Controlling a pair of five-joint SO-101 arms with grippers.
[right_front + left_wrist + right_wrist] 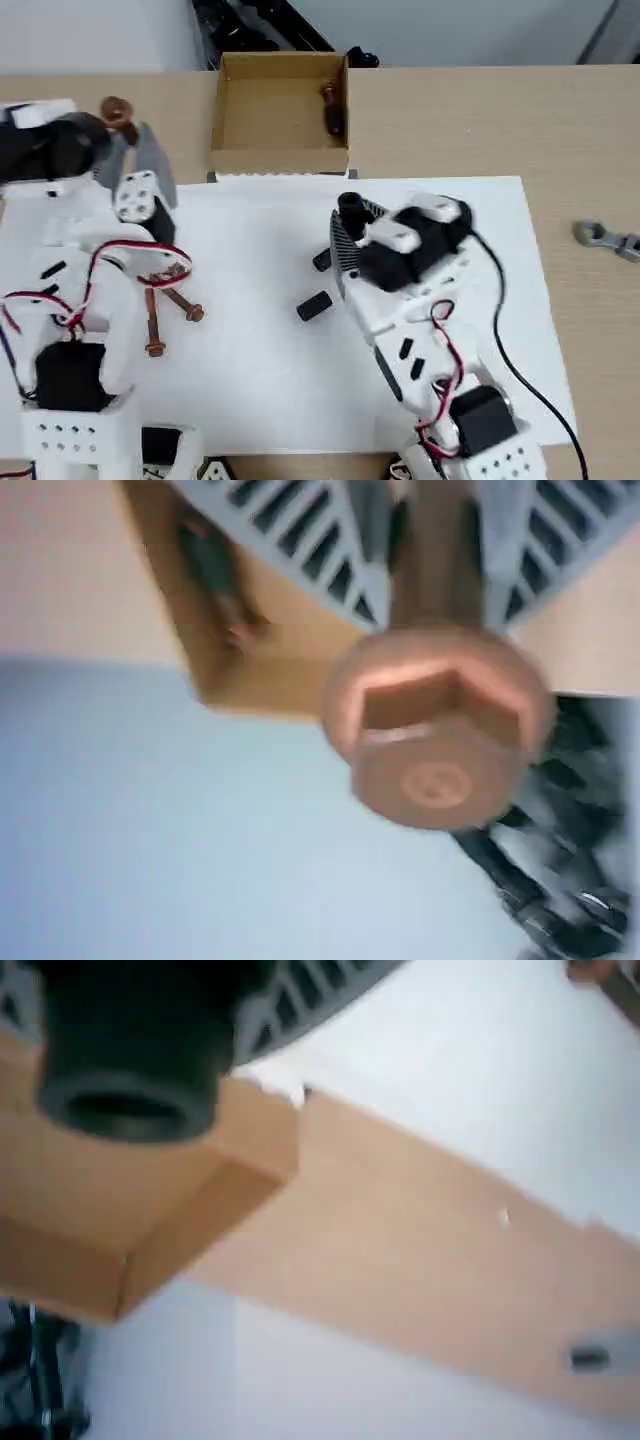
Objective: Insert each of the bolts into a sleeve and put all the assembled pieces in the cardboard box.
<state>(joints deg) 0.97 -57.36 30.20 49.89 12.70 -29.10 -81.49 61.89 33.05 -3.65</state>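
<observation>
Here, the left gripper (128, 138) is hanging over the bare wood just left of the cardboard box (232, 110), with its grey fingers (300, 540) closing tightly on the shank of a copper bolt (435, 720). In the left wrist view the hexagonal head is facing the camera and covering most of the shank, so the depth of the grip cannot be made out. The right gripper (350, 225) is standing over the white sheet (250, 380), near the box's front right corner. It is clamping a black sleeve (350, 207), whose open bore is showing in the right wrist view; there the picture's edge is cutting off the fingers.

An assembled piece (333, 108) is lying inside the box against its right wall, dark and hard to resolve. In the left wrist view it is showing as a mere blur.

A first loose bolt (152, 325) and a second loose bolt (185, 305) are lying on the sheet beside the left arm, their upper ends hiding beneath its red and white wiring (130, 262). A nearer loose sleeve (314, 306) is lying on the sheet left of the right arm. The gripper's body is partly covering a farther loose sleeve (322, 260).

A wrench (600, 235) is lying on the bare wood at the right, its handle running out of the picture.
</observation>
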